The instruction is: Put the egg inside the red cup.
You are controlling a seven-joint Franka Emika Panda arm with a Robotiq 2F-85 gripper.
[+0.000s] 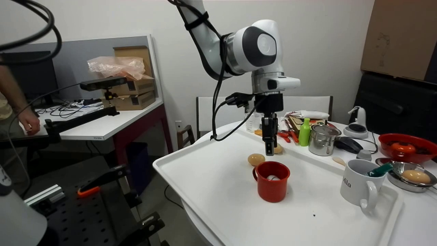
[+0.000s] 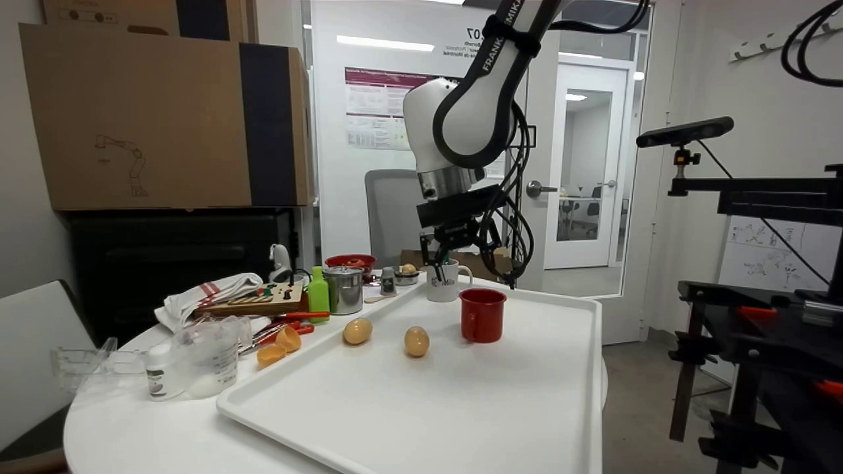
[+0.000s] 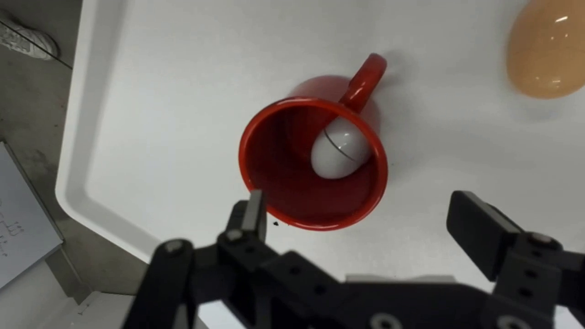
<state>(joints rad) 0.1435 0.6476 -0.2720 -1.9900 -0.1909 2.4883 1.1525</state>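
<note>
We see the white egg (image 3: pixel 339 151) inside the red mug (image 1: pixel 272 189); jaws spread. In an exterior view, a brown egg (image 1: pixel 256 159) lies beyond the mug, slightly left.

My wrist cam's up close, peering down past my gripper (image 3: pixel 358 212) into the red mug (image 3: pixel 288 189). Both exterior views hang back, facing across the same white tray (image 2: pixel 474 401) from different angles.

The site reads as a robotics research laboratory. Evidence: a Franka arm (image 2: pixel 466 135), a bar-shaped camera (image 2: pixel 685 131) on a bracket, a black perforated tabletop (image 1: pixel 85 210), a carton (image 2: pixel 164 99) printed with a robot-arm drawing, and an academic poster (image 2: pixel 377 108).
</note>
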